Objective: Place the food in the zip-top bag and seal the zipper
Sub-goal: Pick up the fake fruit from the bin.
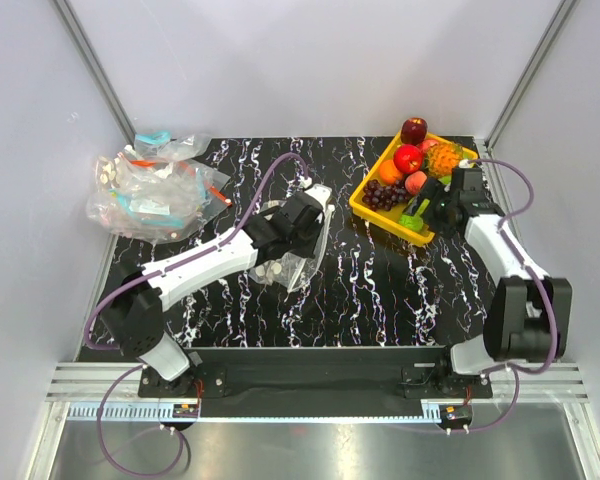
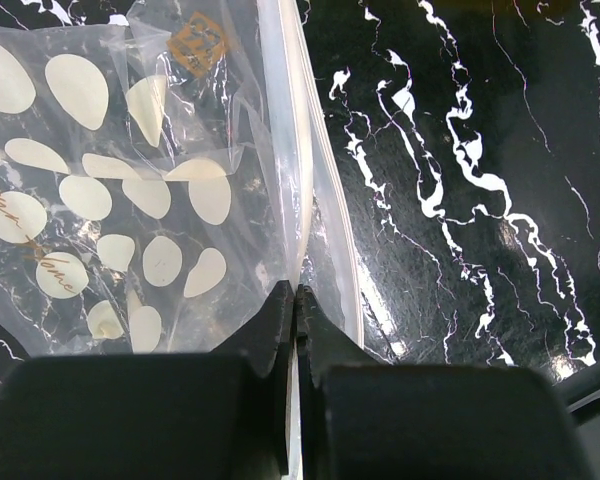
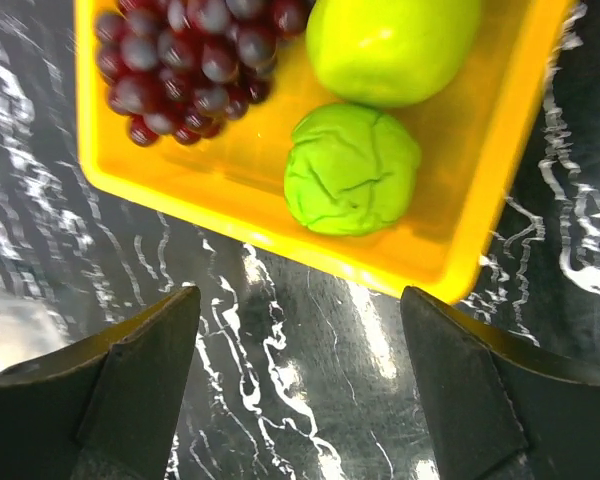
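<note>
Black marbled table is being shared by 2 arms. Mid-table, bag is being pinched at its zipper by L gripper, jaws closed on it. R gripper is being held wide apart over tray edge, w/ bumpy green fruit lying just inside.

Both arms are built from white rounded links joined by black joint housings, and the left arm and the right arm are coloured alike. A purple cable is led along the left arm in a loose loop, and a second purple cable is seen at the right arm. The bases are bolted to a black plate. The fingers of the left gripper are matt black with slanted tips. Those of the right gripper are shaped as broad black wedges.
</note>
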`<state>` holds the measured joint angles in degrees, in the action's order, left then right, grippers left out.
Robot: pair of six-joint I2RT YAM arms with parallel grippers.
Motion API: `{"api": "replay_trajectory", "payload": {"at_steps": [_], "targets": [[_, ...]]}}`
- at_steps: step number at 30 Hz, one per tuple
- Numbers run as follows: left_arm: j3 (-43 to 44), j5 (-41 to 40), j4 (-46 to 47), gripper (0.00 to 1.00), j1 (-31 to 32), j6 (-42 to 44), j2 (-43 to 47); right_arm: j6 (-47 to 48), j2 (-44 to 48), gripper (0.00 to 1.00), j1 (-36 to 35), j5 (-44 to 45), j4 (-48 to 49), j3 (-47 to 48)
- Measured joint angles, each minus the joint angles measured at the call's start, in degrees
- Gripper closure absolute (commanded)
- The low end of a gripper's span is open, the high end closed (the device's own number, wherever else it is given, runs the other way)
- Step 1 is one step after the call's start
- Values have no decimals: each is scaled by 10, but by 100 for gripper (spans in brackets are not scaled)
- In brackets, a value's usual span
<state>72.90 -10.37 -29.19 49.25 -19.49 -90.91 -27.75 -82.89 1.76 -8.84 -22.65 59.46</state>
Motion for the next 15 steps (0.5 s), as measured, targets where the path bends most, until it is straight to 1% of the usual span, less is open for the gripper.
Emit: {"api": "replay_trajectory", "payload": {"at_steps": [2,6,12,15], "targets": [[0,4,3,100,-2,0,0,1,-33,15,-18,17,-7,15],[0,8,4,100,-4,0,0,1,-90,16,-41,50,-14,42],[0,10,6,100,-4,0,0,4,-163,15,-46,119,-38,85],[0,12,6,100,-5,0,0,6,-182,17,-50,143,-41,102]]}}
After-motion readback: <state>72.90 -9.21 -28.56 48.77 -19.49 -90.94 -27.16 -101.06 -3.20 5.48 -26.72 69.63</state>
